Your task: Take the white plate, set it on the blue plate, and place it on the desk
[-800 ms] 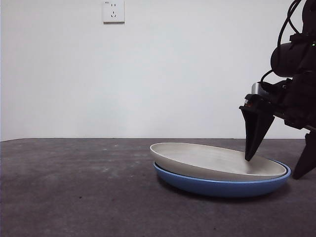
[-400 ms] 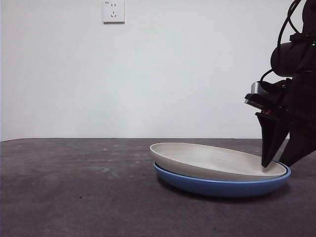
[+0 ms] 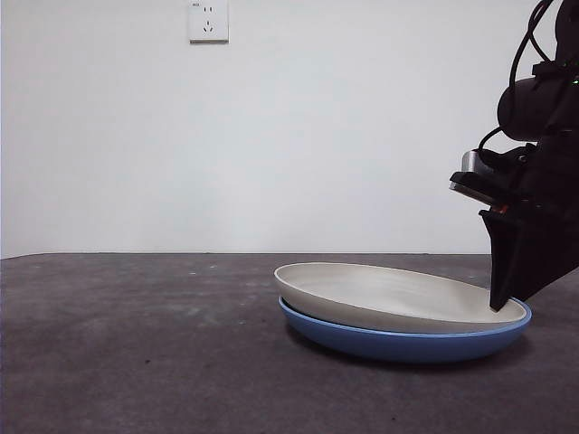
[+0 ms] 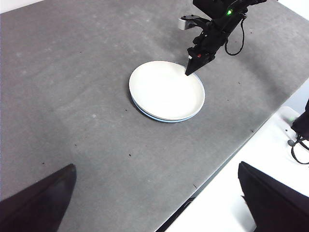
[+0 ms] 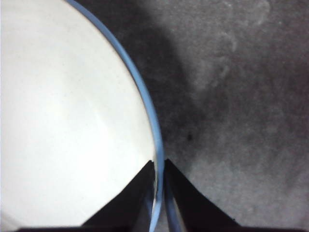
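The white plate (image 3: 398, 294) lies nested in the blue plate (image 3: 398, 344) on the desk (image 3: 136, 344), right of centre. My right gripper (image 3: 507, 303) comes down at the stack's right edge, one jaw inside the white plate and one outside the blue rim. In the right wrist view my right gripper (image 5: 159, 164) stands nearly shut across both rims, white plate (image 5: 63, 121) and blue plate (image 5: 145, 96). The left wrist view shows the white plate (image 4: 164, 89) with the right gripper (image 4: 187, 72) at its edge. My left gripper (image 4: 156, 166) is open, high above the desk (image 4: 72, 96).
A wall socket (image 3: 208, 20) sits high on the white wall behind. In the left wrist view the desk's edge runs beside a white surface (image 4: 251, 159), with another black device (image 4: 301, 125) at the far side.
My right gripper has stayed at the stack's right rim and its jaws have closed from wide apart. The plates have shifted slightly.
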